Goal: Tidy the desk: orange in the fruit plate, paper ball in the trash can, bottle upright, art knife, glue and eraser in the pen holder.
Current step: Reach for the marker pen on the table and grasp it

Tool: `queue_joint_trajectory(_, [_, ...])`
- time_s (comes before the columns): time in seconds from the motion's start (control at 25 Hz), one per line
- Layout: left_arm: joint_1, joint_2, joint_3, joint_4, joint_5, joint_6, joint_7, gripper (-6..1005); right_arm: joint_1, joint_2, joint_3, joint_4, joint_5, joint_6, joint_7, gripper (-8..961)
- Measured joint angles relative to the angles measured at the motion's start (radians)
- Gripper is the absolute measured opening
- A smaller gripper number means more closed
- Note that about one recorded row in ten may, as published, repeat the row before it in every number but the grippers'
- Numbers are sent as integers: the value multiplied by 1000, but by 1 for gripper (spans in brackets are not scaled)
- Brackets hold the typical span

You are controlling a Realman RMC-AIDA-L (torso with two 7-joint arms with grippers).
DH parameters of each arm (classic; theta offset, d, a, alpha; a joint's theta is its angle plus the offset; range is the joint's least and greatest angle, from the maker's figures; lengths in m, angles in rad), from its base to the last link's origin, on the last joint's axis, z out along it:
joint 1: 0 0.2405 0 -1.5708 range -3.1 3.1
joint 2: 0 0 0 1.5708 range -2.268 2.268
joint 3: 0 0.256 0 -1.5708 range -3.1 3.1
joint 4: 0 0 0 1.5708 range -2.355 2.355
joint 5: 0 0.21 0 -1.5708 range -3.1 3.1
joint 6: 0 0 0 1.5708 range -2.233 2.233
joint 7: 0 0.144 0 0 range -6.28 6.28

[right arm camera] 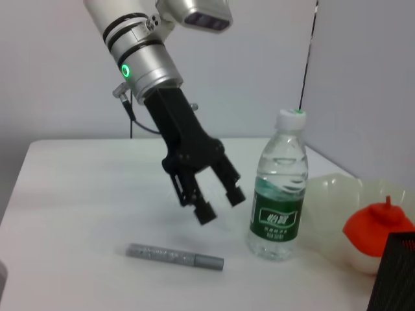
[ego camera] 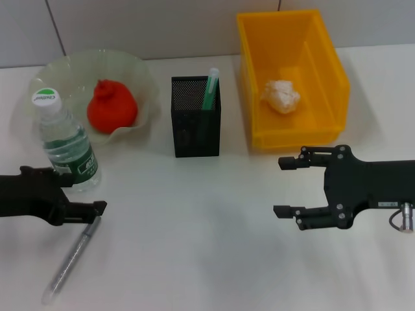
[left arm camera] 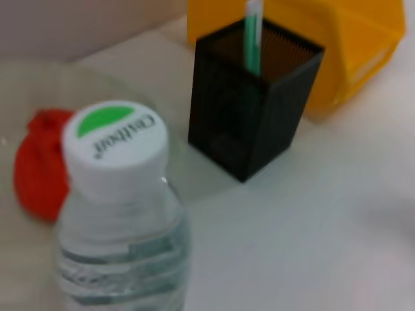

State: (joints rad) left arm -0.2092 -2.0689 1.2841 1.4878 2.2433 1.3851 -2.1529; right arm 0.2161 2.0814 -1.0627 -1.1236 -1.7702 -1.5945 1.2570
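We are finding most of the tidying done. The orange (ego camera: 111, 107) is lying in the fruit plate (ego camera: 139, 71) at the worktop's (ego camera: 214, 246) back left corner, the paper ball (ego camera: 280, 96) is sitting in the trash can (ego camera: 327, 61) at the back right, and the bottle (ego camera: 65, 142) is standing upright just in front of the plate. A green glue stick (ego camera: 210, 89) is leaning in the pen holder (ego camera: 196, 126) at mid-back. The grey art knife (ego camera: 71, 260) is lying near the front left edge, not yet stowed; we are seeing no eraser. The left gripper (right arm camera: 219, 202) is hovering between bottle and knife, jaws parted and holding nothing; the right gripper (ego camera: 283, 186) is waiting near the right edge, jaws spread wide, likewise holding nothing.
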Motion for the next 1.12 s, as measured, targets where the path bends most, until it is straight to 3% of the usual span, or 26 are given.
queue_joint_trajectory(0.32, [-38,0,135,110,188,59,-262,845,33,-1,33,43,6,0,-27,756])
queue_joint_trajectory(1.12, [-108,1,132,122,301,220,-468,846,40,2,61,44,7,1,-39,757])
